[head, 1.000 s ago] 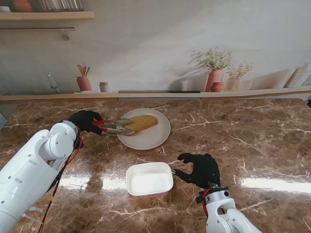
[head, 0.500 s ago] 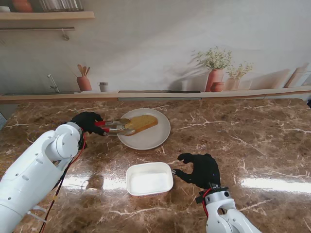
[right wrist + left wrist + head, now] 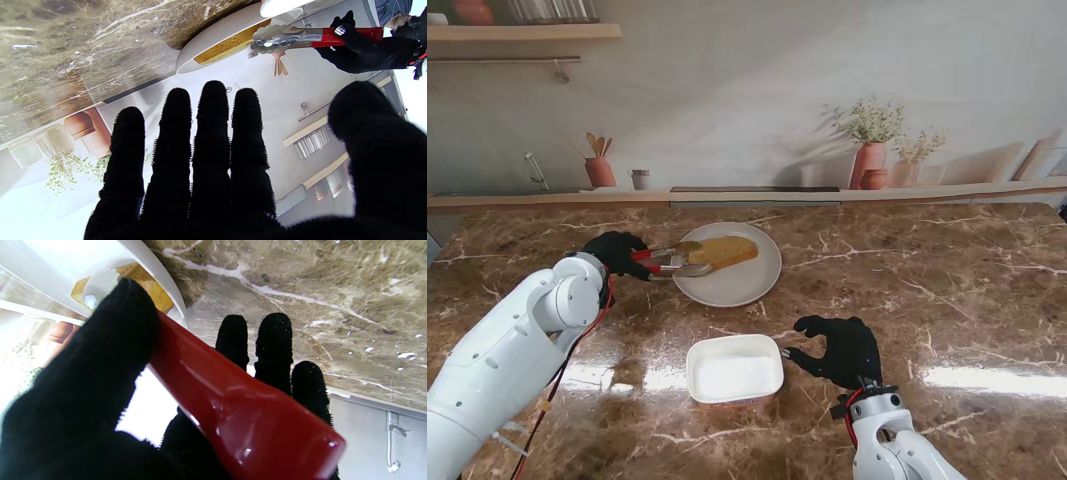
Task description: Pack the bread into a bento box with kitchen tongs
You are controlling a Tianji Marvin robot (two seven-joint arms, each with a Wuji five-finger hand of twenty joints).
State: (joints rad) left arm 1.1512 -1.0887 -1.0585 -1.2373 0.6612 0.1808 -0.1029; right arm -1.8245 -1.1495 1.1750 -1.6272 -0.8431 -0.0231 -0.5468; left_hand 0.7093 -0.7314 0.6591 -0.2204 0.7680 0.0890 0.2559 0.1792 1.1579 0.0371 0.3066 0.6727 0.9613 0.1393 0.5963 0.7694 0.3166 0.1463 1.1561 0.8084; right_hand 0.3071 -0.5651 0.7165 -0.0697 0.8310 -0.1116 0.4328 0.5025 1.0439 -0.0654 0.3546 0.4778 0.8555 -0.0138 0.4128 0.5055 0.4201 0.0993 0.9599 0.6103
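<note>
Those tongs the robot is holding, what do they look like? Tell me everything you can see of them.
The tongs have glossy red handles and shiny metal arms ending in broad scalloped tips. The left hand, gloved in black, grips the red end, thumb pressed on one handle. They lie roughly level, pointing from the hand over the rim of the white plate. The tips sit at the near end of the bread slice, one arm over it, apparently closing on it; whether the bread has left the plate cannot be told.

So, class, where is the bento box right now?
In the stand view the bento box sits near centre, nearer to me than the plate, just left of the open right hand.
</note>
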